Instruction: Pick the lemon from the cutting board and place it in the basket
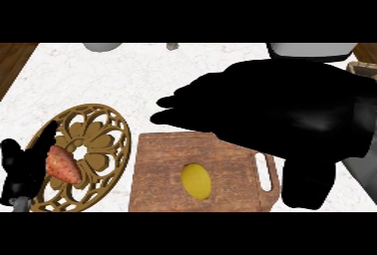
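Observation:
A yellow lemon [196,181] lies on the brown wooden cutting board [165,164] at the lower middle, its handle to the right. My right hand [294,114] hangs large and black above the board's far right corner, fingers stretched left and relaxed, thumb down beside the handle, holding nothing. The lemon sits apart from it, below the fingers. A woven basket edge [363,67] peeks out at the far right behind the hand, mostly hidden. My left hand [18,169] holds a reddish sweet potato at the lower left edge, fingers up.
A round carved openwork wooden piece [95,132] lies left of the board with the reddish sweet potato in my left hand over it. Grey objects [103,47] [309,49] stand along the counter's far edge. Wooden floor shows at the top corners.

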